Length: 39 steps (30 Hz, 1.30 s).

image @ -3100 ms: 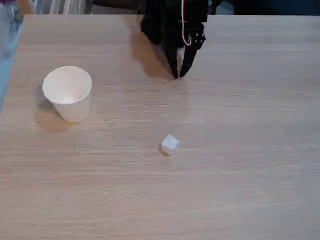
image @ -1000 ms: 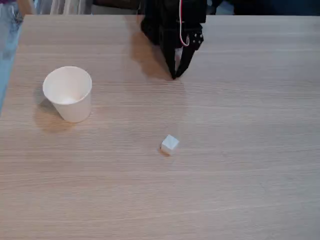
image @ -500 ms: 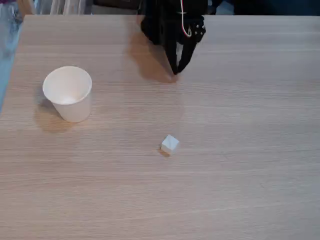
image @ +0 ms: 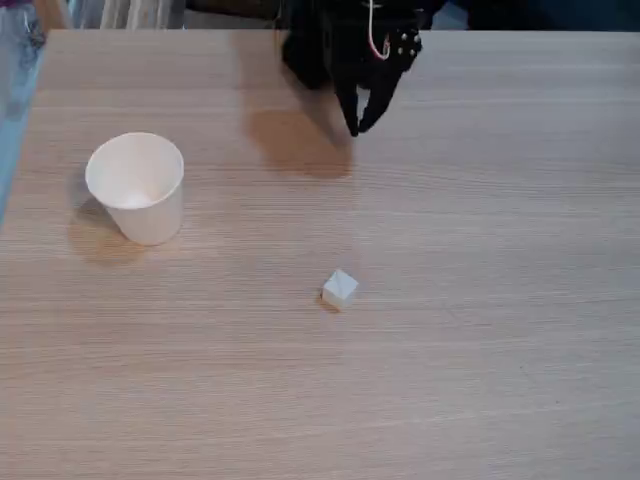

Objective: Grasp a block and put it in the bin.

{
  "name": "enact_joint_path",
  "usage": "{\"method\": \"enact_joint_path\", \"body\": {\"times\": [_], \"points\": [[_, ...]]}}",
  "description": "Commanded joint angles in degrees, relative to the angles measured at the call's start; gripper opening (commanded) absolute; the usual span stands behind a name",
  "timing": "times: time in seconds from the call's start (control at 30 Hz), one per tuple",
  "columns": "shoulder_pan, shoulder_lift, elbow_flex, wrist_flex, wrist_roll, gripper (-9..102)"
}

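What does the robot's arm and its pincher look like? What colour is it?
The arm is all black and chunky. Its gripper has two black fingers that narrow down to pointy tips, like a beak. A thin red cable loops down the front of it, and there are small pale dots like screws near the cable.

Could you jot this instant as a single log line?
gripper: shut, raised, empty | white cube: on table, untouched | paper cup: upright, empty
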Motion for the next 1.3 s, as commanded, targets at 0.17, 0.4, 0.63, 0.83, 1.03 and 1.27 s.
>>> {"method": "enact_joint_path", "body": {"times": [0.17,0.4,0.63,0.83,1.03,1.27], "points": [[0.2,-11.3,-6.5,-5.2,1.4,1],[1.8,-18.8,-8.6,-9.4,1.8,2],[0.9,-28.0,-15.6,-10.2,8.3,3],[1.2,-37.5,-24.3,-9.9,14.9,7],[1.5,-44.5,-29.4,-11.5,20.2,10],[0.1,-50.6,-33.1,-14.2,27.0,16]]}}
